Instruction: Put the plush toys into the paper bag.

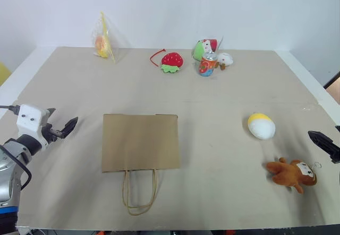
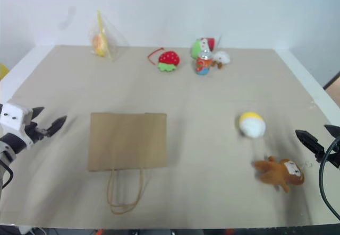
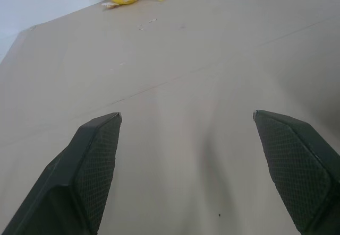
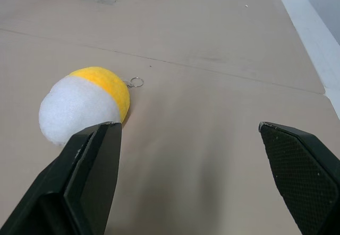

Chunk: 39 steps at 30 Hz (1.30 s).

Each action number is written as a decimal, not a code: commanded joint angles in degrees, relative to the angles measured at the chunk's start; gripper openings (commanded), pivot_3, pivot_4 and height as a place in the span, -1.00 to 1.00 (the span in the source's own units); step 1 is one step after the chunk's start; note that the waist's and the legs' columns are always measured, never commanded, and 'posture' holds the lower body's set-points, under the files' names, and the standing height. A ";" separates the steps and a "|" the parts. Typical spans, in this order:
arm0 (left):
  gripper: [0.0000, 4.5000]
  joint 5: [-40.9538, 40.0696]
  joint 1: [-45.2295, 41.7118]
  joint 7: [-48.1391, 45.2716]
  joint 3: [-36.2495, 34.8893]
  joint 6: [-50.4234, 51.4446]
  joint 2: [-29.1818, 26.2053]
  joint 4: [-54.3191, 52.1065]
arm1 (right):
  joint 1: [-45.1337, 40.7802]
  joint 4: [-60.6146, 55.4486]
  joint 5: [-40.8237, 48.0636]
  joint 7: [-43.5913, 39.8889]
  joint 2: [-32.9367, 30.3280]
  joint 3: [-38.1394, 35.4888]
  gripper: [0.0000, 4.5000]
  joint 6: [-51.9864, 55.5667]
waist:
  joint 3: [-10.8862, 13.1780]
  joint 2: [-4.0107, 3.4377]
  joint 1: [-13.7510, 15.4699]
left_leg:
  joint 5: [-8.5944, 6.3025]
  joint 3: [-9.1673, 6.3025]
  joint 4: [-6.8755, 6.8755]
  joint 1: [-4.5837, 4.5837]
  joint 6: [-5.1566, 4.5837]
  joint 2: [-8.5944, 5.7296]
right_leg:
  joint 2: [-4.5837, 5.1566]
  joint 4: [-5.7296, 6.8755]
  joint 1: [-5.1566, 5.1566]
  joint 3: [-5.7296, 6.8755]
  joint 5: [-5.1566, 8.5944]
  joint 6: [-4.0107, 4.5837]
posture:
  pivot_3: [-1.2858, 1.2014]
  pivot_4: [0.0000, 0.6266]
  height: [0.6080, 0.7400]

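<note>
1. Both plush toys lie on the robot's right half of the bench [image 1: 223,118]; the white egg [image 1: 261,126] with its yellow top sits ahead of the brown monkey [image 1: 292,173], the two near but apart.
2. The right gripper [image 4: 191,155] hangs at the right edge, just beside the monkey, its fingers [image 4: 93,160] spread wide and empty; from the wrist the egg shows just past one fingertip, off to one side of the gap, not between them.
3. The paper bag [image 1: 141,142] lies flat mid-bench, cord handles towards the robot, well apart from both toys.
4. The left gripper [image 3: 186,139], likewise wide open and empty, hovers beside the bag's left edge; it is far from the toys.
5. So the right arm is the nearer for either toy; its fingers likely need to swing inward to centre on the egg.
</note>
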State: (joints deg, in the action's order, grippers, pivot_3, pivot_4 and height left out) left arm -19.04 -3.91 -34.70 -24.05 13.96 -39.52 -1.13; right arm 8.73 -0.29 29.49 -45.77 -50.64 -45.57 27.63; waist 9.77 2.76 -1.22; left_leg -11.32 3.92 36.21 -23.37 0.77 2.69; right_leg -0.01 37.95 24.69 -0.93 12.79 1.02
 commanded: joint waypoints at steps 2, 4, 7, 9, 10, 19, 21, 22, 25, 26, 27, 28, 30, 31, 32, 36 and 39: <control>0.82 0.41 -1.56 -1.49 0.56 -1.23 -1.69 -0.60 | -1.20 0.44 -0.22 -0.43 -0.78 -0.24 1.00 -1.80 | 0.00 0.00 0.01 | 0.00 0.00 0.00 0.00 0.00 0.00 | 0.00 0.00 0.00 0.00 0.00 0.00 | 0.03 -0.52 1.00; 0.82 0.21 -1.89 -2.10 0.94 -1.49 -1.55 -0.48 | -1.62 0.71 -0.44 -0.66 -0.57 0.56 1.00 -2.29 | 0.00 0.00 0.01 | 0.00 0.00 0.00 0.01 0.00 -0.01 | 0.02 0.00 -0.01 0.01 0.00 0.00 | 0.03 -0.52 1.00; 0.82 0.33 -2.10 -2.54 0.97 -1.62 -1.64 -0.28 | -2.34 1.18 -0.46 -0.79 -0.64 1.22 1.00 -2.57 | 0.00 0.00 -0.05 | 0.00 0.01 0.00 0.01 -0.01 -0.01 | 0.01 0.00 -0.01 0.00 0.00 0.00 | 0.03 -0.52 1.00; 0.82 0.42 -2.10 -2.81 1.00 -1.67 -1.77 -0.29 | -2.70 1.53 -0.52 -0.99 -0.77 1.62 1.00 -2.79 | 0.00 0.00 -0.06 | 0.00 0.02 0.00 0.02 -0.01 0.01 | -0.01 0.00 -0.01 0.00 -0.01 -0.01 | 0.03 -0.52 1.00; 0.82 0.46 -2.10 -2.90 1.03 -1.63 -1.85 -0.31 | -2.93 1.75 -0.57 -1.05 -0.81 1.80 1.00 -2.91 | 0.00 0.00 -0.06 | 0.00 0.03 0.00 0.01 -0.01 0.01 | -0.01 0.00 0.00 0.00 -0.02 -0.03 | 0.03 -0.52 1.00; 0.82 0.82 -2.38 -5.78 2.86 -3.48 -2.88 -4.48 | -12.85 -11.11 6.84 -3.65 -1.21 14.26 1.00 3.75 | 0.00 0.00 -0.13 | 0.00 0.02 0.00 0.01 -0.01 0.00 | 0.00 0.00 -0.01 0.00 -0.04 -0.06 | 0.03 -0.52 1.00; 0.82 0.63 -2.43 -8.01 4.30 -4.44 -3.75 -7.14 | -19.59 -17.56 9.88 -5.71 0.81 23.57 1.00 6.24 | 0.01 -0.01 -0.34 | 0.00 0.09 0.00 0.04 -0.01 0.04 | -0.02 0.00 0.01 -0.03 -0.04 -0.05 | 0.03 -0.52 1.00; 0.82 0.59 -2.46 -8.87 5.01 -4.83 -4.08 -8.35 | -22.35 -19.99 10.78 -7.41 2.04 27.93 1.00 6.98 | 0.03 -0.05 -0.61 | 0.00 0.12 0.00 0.07 -0.01 0.06 | -0.03 0.01 0.01 -0.04 -0.05 -0.05 | 0.03 -0.52 1.00; 0.82 -0.13 -3.22 -11.97 8.35 -5.62 -4.52 -13.38 | -29.14 -23.47 10.96 -15.21 4.89 39.65 1.00 7.10 | 0.03 -0.02 -0.90 | 0.02 0.12 0.01 0.08 -0.01 0.16 | -0.12 0.02 0.06 -0.02 -0.12 -0.06 | 0.03 -0.52 1.00; 0.82 -0.46 -3.04 -13.77 9.90 -6.29 -4.81 -15.70 | -30.92 -23.66 11.00 -18.31 5.05 42.64 1.00 6.74 | 0.03 -0.02 -0.82 | 0.02 0.13 0.02 0.07 0.00 0.28 | -0.24 0.02 0.10 -0.02 -0.14 -0.03 | 0.03 -0.52 1.00; 0.82 0.02 -2.08 -16.63 12.11 -8.24 -5.63 -17.84 | -32.82 -23.38 10.67 -21.12 5.46 45.47 1.00 6.15 | 0.03 -0.02 -0.53 | 0.02 0.07 0.02 0.05 0.00 0.30 | -0.29 0.02 0.10 -0.01 -0.16 -0.05 | 0.03 -0.52 1.00; 0.82 0.83 -0.37 -20.36 14.58 -11.58 -6.80 -19.80 | -34.83 -22.75 10.42 -22.97 6.10 48.03 1.00 6.03 | 0.03 -0.02 -0.41 | 0.00 0.01 -0.01 -0.02 0.02 0.33 | -0.36 0.02 0.12 0.01 -0.20 -0.13 | 0.03 -0.52 1.00; 0.82 1.14 1.97 -24.96 17.52 -15.16 -7.94 -22.65 | -37.50 -21.38 9.39 -25.11 7.19 51.38 1.00 5.57 | 0.03 -0.02 0.18 | -0.16 0.02 0.04 -0.44 0.10 0.28 | -0.37 0.03 0.42 0.01 -0.05 -0.15 | 0.03 -0.52 1.00; 0.82 0.34 2.51 -25.99 17.89 -15.12 -7.96 -23.78 | -38.21 -20.69 8.60 -25.67 7.62 52.43 1.00 4.97 | 0.03 -0.02 0.00 | -0.17 0.00 0.06 -0.51 0.08 0.25 | -0.35 0.03 0.45 0.02 -0.04 -0.17 | 0.03 -0.52 1.00; 0.82 -0.11 2.76 -26.35 18.04 -15.21 -8.20 -24.43 | -38.66 -19.95 7.65 -26.18 7.97 53.21 1.00 3.96 | 0.03 -0.02 -0.13 | -0.35 0.09 0.19 -0.59 0.02 0.26 | -0.28 0.01 0.51 -0.09 -0.02 -0.19 | 0.03 -0.52 1.00; 0.82 -0.02 3.50 -23.75 14.90 -13.70 -7.91 -21.71 | -38.19 -19.26 6.14 -25.07 9.20 53.60 1.00 2.46 | 0.03 -0.02 -0.03 | -0.46 0.28 0.25 -0.59 -0.13 0.27 | -0.24 0.02 0.55 -0.17 0.01 -0.22 | 0.03 -0.52 1.00; 0.82 0.20 3.36 -21.13 12.40 -12.83 -6.94 -18.35 | -36.16 -19.73 4.68 -24.43 9.12 53.73 1.00 0.97 | 0.03 -0.02 0.08 | -0.44 0.24 0.34 -0.57 -0.14 0.30 | -0.28 0.11 0.53 -0.04 0.00 -0.20 | 0.03 -0.52 1.00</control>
State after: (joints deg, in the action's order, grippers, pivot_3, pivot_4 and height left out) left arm -18.82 -0.38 -59.99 -6.17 0.15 -47.49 -23.56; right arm -29.54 -18.79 35.67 -71.06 -41.52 9.05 31.19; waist 9.79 2.74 -1.14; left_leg -11.76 4.15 36.55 -23.90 0.62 3.02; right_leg -0.29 38.08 25.22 -0.98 12.79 0.82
